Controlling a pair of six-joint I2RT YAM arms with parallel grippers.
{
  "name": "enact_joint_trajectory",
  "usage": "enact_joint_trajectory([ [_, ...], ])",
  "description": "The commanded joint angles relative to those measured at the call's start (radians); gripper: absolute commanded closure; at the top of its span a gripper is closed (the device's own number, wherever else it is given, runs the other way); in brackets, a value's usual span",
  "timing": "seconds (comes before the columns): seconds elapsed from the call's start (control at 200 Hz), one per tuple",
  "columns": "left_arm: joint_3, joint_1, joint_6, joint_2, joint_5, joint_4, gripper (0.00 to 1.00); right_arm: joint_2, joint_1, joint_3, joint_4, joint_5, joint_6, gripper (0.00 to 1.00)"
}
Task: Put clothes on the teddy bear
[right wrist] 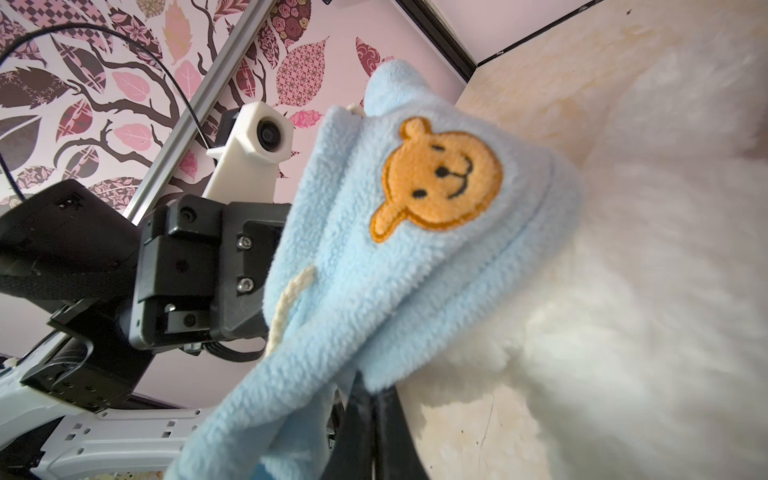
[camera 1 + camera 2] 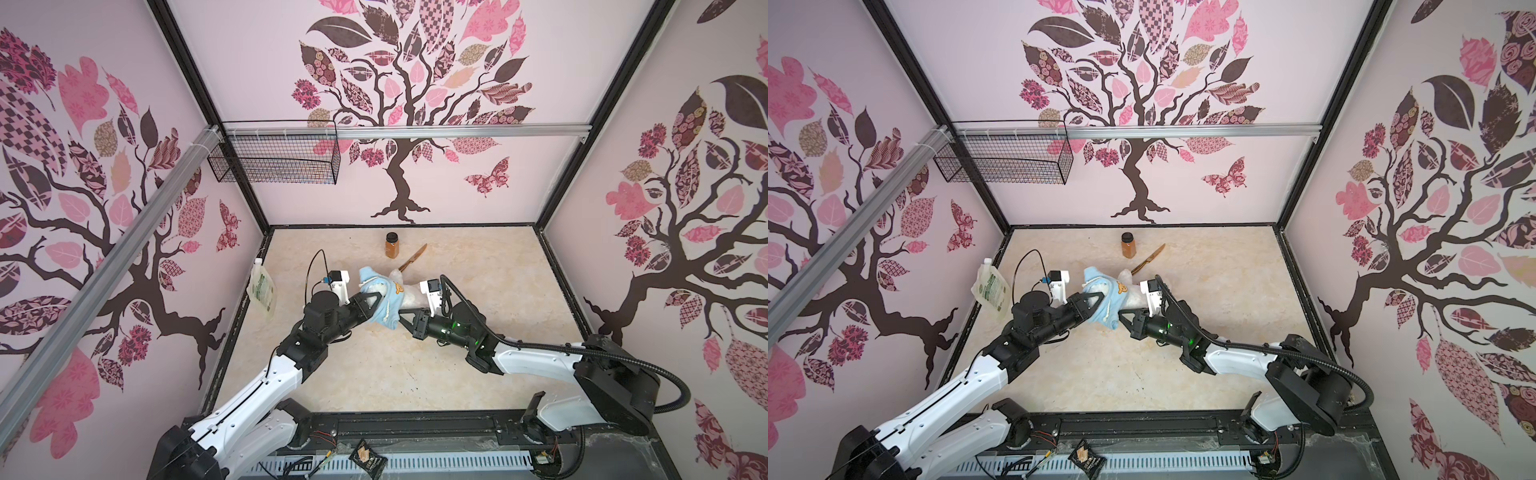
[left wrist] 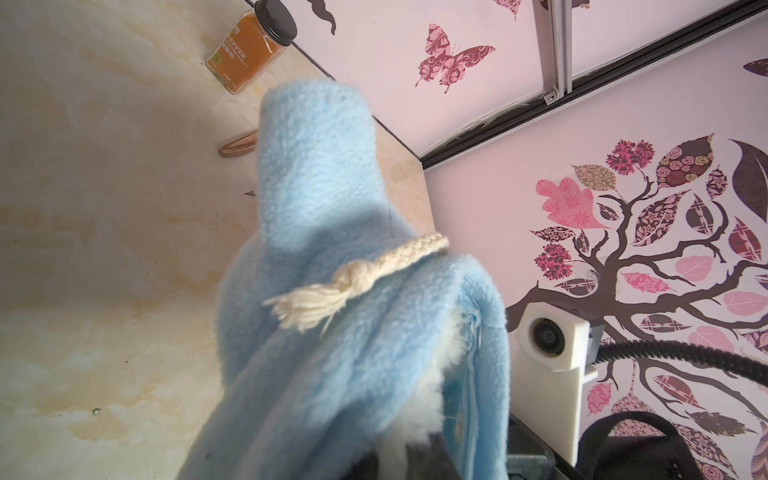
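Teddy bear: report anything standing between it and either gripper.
Only the light blue shirt, bunched around the teddy bear. The left gripper and right gripper are both shut on that fabric; nothing else visible is in the way.

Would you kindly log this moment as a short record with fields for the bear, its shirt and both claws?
teddy bear: white plush, partly covered by the shirt
light blue shirt: bunched over one end of the bear
left claw: shut on the shirt
right claw: shut on the shirt's edge
farther back: spice jar, wooden knife
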Motion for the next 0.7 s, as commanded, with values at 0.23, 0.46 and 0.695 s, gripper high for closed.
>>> enact_joint_trajectory([
  [0.23, -0.014, 0.120, -0.097, -0.048, -0.044, 0.075, 1.00, -0.053, -0.003, -0.091, -0.207, 0.085, -0.062, 1.00],
  [0.46, -0.005, 0.130, -0.118, -0.077, -0.029, 0.071, 1.00, -0.048, -0.035, -0.097, -0.337, 0.202, -0.106, 1.00],
  [0.695, 0.036, 0.187, -0.177, -0.084, 0.164, 0.033, 1.00, -0.092, -0.148, -0.153, -0.419, 0.345, -0.196, 1.00],
])
